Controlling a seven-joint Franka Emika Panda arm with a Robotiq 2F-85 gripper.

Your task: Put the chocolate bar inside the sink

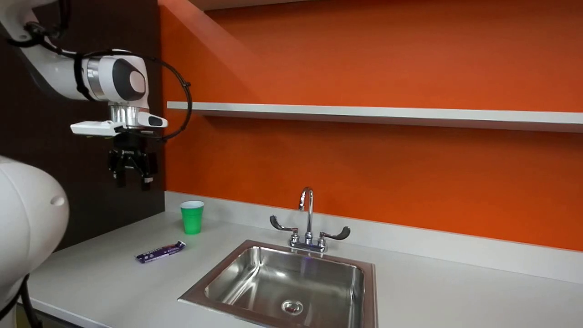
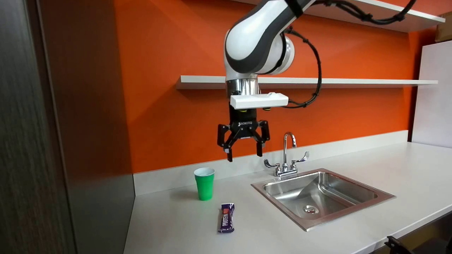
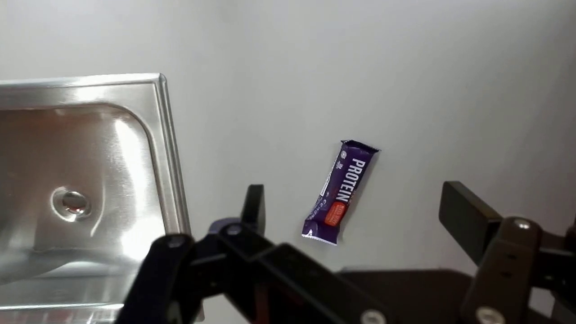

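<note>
The chocolate bar, in a dark purple wrapper, lies flat on the pale grey counter. It shows in both exterior views [image 1: 160, 253] [image 2: 226, 217] and in the wrist view [image 3: 342, 193], lettered PROTEIN. The stainless steel sink [image 1: 273, 291] is set in the counter beside it. It also shows in an exterior view [image 2: 332, 201] and at the left of the wrist view [image 3: 90, 153]. My gripper [image 1: 133, 182] is open and empty, pointing down well above the counter. It also shows in an exterior view [image 2: 244, 156]. In the wrist view its fingers [image 3: 353, 204] stand apart on either side of the bar, not touching it.
A green cup [image 1: 192, 217] [image 2: 204, 185] stands upright near the back wall, close to the bar. A chrome two-handled faucet [image 1: 309, 228] [image 2: 285, 158] rises behind the sink. A white shelf [image 1: 364, 111] runs along the orange wall. A dark panel [image 2: 95, 141] bounds one end of the counter.
</note>
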